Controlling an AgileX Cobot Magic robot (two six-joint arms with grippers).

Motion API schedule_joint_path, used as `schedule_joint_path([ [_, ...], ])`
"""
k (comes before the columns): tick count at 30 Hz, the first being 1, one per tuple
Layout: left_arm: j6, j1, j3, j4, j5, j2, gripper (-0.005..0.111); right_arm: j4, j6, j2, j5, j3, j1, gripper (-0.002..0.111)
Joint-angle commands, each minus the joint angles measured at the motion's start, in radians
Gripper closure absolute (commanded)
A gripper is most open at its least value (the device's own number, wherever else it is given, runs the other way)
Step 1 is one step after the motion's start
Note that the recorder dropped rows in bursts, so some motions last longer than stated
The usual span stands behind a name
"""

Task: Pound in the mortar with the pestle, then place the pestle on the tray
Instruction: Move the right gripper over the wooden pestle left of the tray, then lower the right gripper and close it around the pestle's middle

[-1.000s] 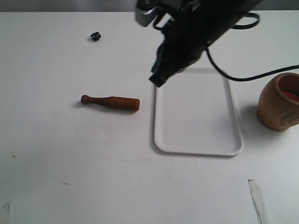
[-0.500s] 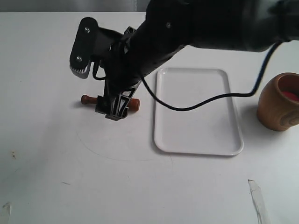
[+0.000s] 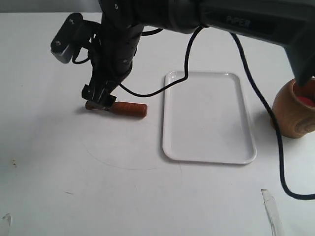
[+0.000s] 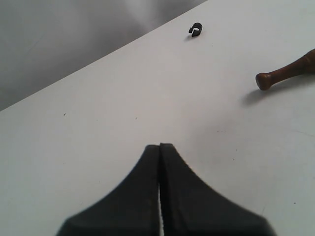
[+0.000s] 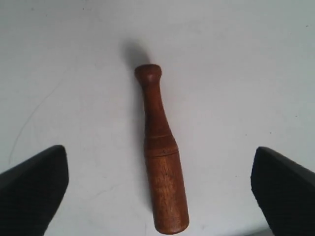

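Note:
The reddish-brown pestle (image 3: 129,109) lies flat on the white table, left of the white tray (image 3: 165,142). My right gripper (image 3: 99,99) has reached across and hangs low over the pestle's narrow handle end, partly hiding it in the exterior view. In the right wrist view the pestle (image 5: 160,157) lies between the two wide-apart fingers (image 5: 35,187), untouched; the gripper (image 5: 158,164) is open. The light-brown mortar (image 3: 294,114) stands at the right edge, beyond the tray. My left gripper (image 4: 159,146) is shut on nothing above bare table, and the pestle's knob (image 4: 266,80) shows off to one side.
A tiny black object (image 4: 195,30) lies on the table far from the pestle. The right arm's black cable (image 3: 256,93) hangs across the tray and past the mortar. A strip of tape (image 3: 271,211) sits near the front right.
The right arm has swung left from above the tray's corner to the pestle and has come down over its handle end. The pestle, tray and mortar have not moved.

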Motion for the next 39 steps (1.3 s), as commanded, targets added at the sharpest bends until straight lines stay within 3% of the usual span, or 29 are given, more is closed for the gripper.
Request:
schedule_joint_path([
  [1, -0.008, -0.008, 0.001, -0.007, -0.003, -0.001, 0.107, -0.028, -0.111, 0.066, 0.023, -0.006, 0.003, 0.016],
  [14, -0.008, -0.008, 0.001, -0.007, -0.003, -0.001, 0.107, 0.045, -0.215, 0.228, 0.044, -0.214, 0.003, 0.017],
  [22, -0.008, -0.008, 0.001, -0.007, -0.003, -0.001, 0.107, 0.045, -0.219, 0.272, 0.037, -0.219, 0.003, 0.026],
  [31, -0.008, -0.008, 0.001, -0.007, -0.003, -0.001, 0.107, 0.036, -0.209, 0.289, -0.005, -0.219, 0.003, 0.054],
  [39, -0.008, -0.008, 0.001, -0.007, -0.003, -0.001, 0.107, -0.023, -0.209, 0.301, 0.003, -0.219, 0.003, 0.101],
])
